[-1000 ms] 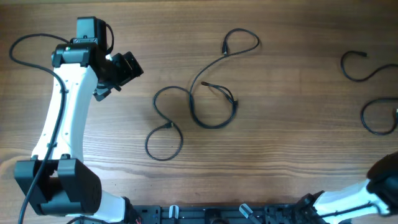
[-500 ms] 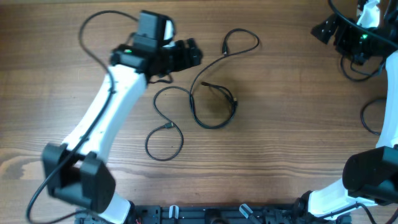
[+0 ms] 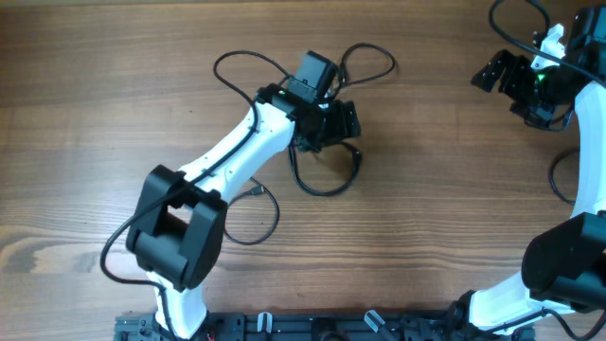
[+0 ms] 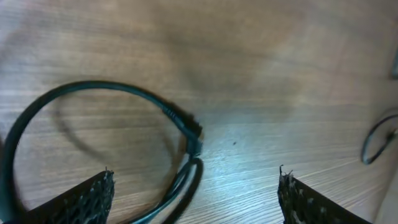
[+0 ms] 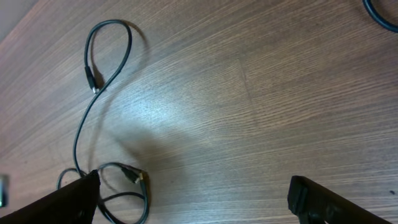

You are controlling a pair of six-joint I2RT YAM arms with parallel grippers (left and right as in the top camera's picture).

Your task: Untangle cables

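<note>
The cables [image 3: 327, 185] lie tangled mid-table: thin black cords with one loop at the top [image 3: 367, 59] and another at the lower left [image 3: 252, 225]. My left gripper [image 3: 343, 119] hovers over the tangle, open. In the left wrist view a cable loop [image 4: 93, 87] ends in a plug [image 4: 189, 130], and a doubled strand [image 4: 186, 186] runs between the spread fingertips [image 4: 93, 199] without touching them. My right gripper [image 3: 494, 72] is open at the far right, apart from the tangle. Its wrist view shows the top loop [image 5: 109, 50] and a whitish plug tip [image 5: 135, 177].
Another thin black cable loop [image 3: 561, 182] lies at the right edge, partly behind the right arm [image 3: 587, 142]. The left arm's own thicker wire [image 3: 241, 64] arcs above the tangle. The left arm [image 3: 218, 161] stretches diagonally across the wooden table [image 3: 426, 237].
The left arm swung from the table's left side rightward until its gripper reached the tangle. The right arm moved leftward into view at the top right and sank slightly.
</note>
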